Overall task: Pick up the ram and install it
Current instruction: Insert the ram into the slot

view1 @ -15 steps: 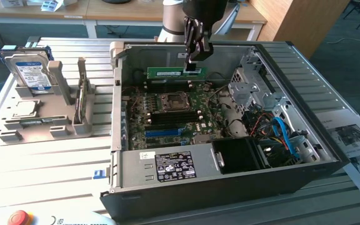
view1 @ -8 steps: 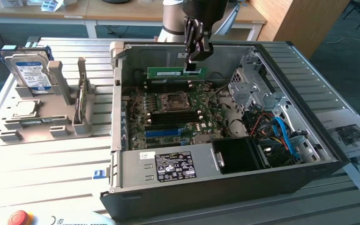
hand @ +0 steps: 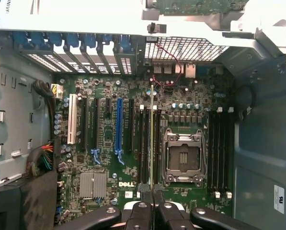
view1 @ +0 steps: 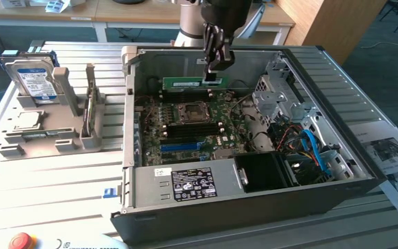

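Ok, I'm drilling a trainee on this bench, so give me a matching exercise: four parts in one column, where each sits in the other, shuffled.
1 ram
2 hard drive
3 processor chip
4 CPU socket

A lying flat on the grey stand
B on the motherboard, empty
C in the gripper, inside the case
D upright in the grey stand

Pairs: 1-C, 2-D, 3-A, 4-B

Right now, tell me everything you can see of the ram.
The ram is a long, slim green circuit-board stick, held on edge and level. The claw is shut on one end. It is inside the open computer case, lined up over the black memory slots beside the processor socket.
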Controlling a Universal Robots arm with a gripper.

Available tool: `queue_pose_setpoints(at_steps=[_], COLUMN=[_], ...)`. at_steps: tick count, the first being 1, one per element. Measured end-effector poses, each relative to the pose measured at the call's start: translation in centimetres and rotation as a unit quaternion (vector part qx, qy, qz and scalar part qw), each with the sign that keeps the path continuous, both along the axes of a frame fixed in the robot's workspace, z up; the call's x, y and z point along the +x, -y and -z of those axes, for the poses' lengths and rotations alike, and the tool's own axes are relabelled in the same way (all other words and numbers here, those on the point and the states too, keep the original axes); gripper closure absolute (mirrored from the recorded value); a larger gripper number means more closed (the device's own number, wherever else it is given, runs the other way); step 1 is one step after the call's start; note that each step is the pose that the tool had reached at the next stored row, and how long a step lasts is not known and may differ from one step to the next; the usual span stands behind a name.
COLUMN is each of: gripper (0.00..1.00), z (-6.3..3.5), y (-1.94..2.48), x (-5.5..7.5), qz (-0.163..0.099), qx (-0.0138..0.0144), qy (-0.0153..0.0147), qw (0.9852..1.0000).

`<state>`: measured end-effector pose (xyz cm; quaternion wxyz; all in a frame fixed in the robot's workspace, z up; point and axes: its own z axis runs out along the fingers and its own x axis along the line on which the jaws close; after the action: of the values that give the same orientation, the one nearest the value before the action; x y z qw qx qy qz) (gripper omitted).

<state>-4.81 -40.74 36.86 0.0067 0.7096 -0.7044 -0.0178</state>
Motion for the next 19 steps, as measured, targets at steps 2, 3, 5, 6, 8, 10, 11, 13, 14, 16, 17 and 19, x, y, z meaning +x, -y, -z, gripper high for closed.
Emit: queue_pose_setpoints(at_steps=[2, 3, 5, 6, 8, 10, 11, 13, 14, 16, 17, 19], gripper=[0.88, 0.88, 0.88, 0.88, 0.88, 0.88, 0.88, 0.88, 0.88, 0.88, 0.88, 0.88], z=[0.36, 0.54, 0.91, 1.09, 1.46, 1.81, 1.99, 2.36, 2.54, 2.91, 3.09, 3.46], y=[0.0, 0.0, 0.0, 0.0, 0.0, 0.0, 0.0, 0.0, 0.0, 0.0, 0.0, 0.0], x=[0.0, 0.0, 0.0, 0.0, 0.0, 0.0, 0.0, 0.0, 0.0, 0.0, 0.0, 0.0], qz=[0.0, 0.0, 0.0, 0.0, 0.0, 0.0, 0.0, 0.0, 0.0, 0.0, 0.0, 0.0], qx=[0.0, 0.0, 0.0, 0.0, 0.0, 0.0, 0.0, 0.0, -0.0001, 0.0, 0.0, 0.0001], qy=[0.0001, 0.0002, 0.0003, 0.0003, 0.0005, 0.0008, 0.001, 0.0015, 0.0017, 0.0021, 0.0022, 0.0025], qw=[1.0, 1.0, 1.0, 1.0, 1.0, 1.0, 1.0, 1.0, 1.0, 1.0, 1.0, 1.0])
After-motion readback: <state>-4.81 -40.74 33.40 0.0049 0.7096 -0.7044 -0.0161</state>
